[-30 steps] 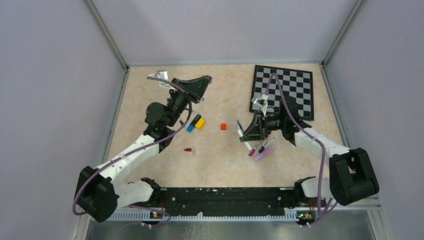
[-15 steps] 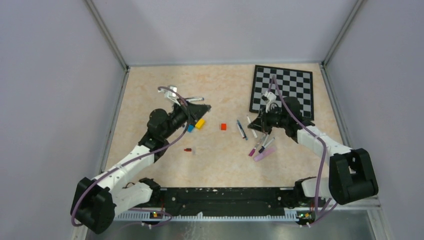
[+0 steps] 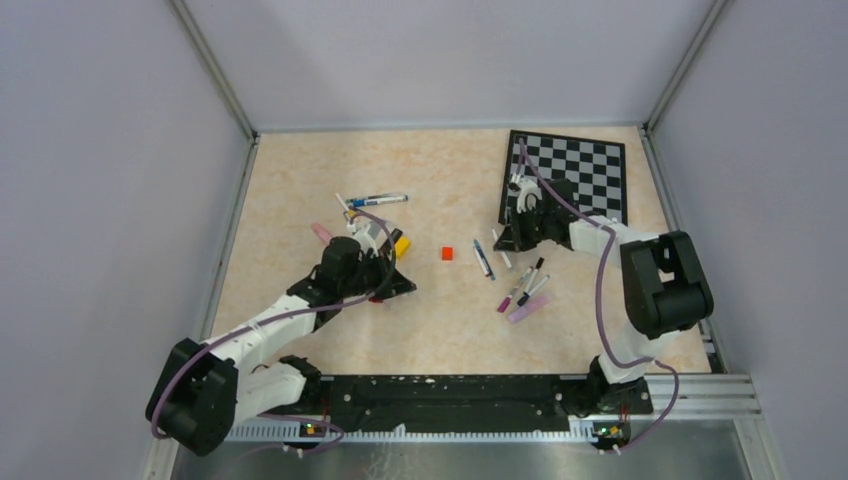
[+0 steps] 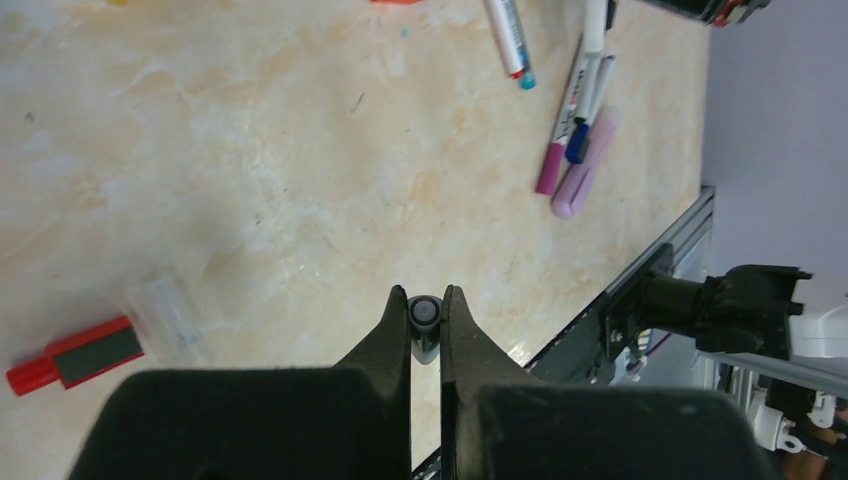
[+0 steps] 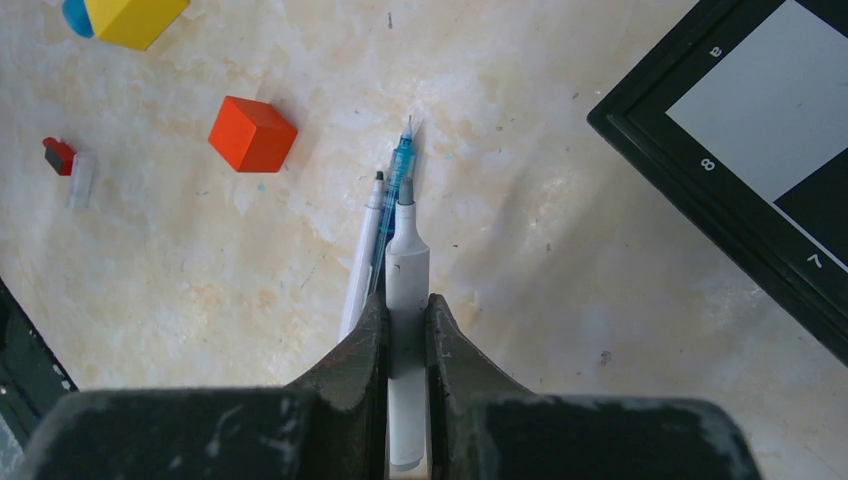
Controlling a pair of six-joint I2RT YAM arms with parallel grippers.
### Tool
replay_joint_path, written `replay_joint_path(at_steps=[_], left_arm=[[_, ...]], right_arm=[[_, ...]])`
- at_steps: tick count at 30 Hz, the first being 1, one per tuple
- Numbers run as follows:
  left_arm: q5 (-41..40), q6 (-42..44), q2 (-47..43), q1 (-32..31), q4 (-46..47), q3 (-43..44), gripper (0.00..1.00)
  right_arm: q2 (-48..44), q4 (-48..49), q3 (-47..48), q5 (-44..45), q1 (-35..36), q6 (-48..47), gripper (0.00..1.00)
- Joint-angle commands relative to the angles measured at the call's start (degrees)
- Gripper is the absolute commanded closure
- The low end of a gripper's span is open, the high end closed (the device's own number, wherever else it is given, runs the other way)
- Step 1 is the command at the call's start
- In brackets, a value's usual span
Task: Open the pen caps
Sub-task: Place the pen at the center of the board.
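grippers are closer together than before: a grey cap (image 4: 424,318) is clenched in the left gripper (image 4: 427,300), the uncapped white pen (image 5: 406,270) is clamped in the right gripper (image 5: 407,310); one opening is judged done.

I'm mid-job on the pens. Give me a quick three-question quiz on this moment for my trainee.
1. True or false: the right gripper is shut on a white pen.
2. What does the left gripper hold? A) a grey cap B) nothing C) a whole capped pen
3. Fill in: in the right wrist view, the chessboard lies to the ___ of the held pen.
Key: 1 true; 2 A; 3 right.
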Motion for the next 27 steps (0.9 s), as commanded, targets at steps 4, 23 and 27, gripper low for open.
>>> replay_joint_path(at_steps=[4, 23, 27], left_arm=[[-1.85, 5.62, 4.18, 0.12, -8.73, 2.43, 1.00], [-4.96, 8.66, 11.11, 0.04, -13.09, 5.74, 0.95], [-5.37, 9.27, 11.83, 0.03, -13.94, 6.64, 0.94]], right_arm=[[4.78, -2.76, 4.80, -0.66, 0.46, -0.44, 0.95], [4.84, -3.53, 5.38, -1.41, 0.71, -0.24, 0.70], [2.66, -4.48, 5.43, -2.44, 0.73, -2.21, 0.69]])
